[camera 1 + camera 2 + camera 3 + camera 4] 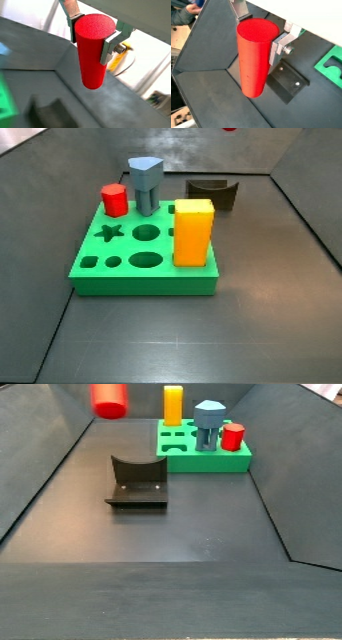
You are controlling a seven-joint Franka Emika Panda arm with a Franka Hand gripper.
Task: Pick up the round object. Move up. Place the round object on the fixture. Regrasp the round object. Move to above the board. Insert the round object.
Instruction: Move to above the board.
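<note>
My gripper (91, 40) is shut on the round object (91, 50), a smooth red cylinder held upright near its top end between the silver fingers (110, 47). Both wrist views show this grip (259, 32). The cylinder (108, 399) hangs high above the floor at the top edge of a side view, and the gripper itself is out of both side views. The dark fixture (138, 482) stands on the floor below it, and its base plate (290, 82) shows beside the cylinder's lower end. The green board (147, 268) lies beyond the fixture.
On the board stand an orange block (194, 231), a blue-grey prism (144, 183) and a short red hexagonal peg (114, 200). Star, round and square holes (144, 232) show in its top. Sloping dark walls (54, 474) enclose the floor.
</note>
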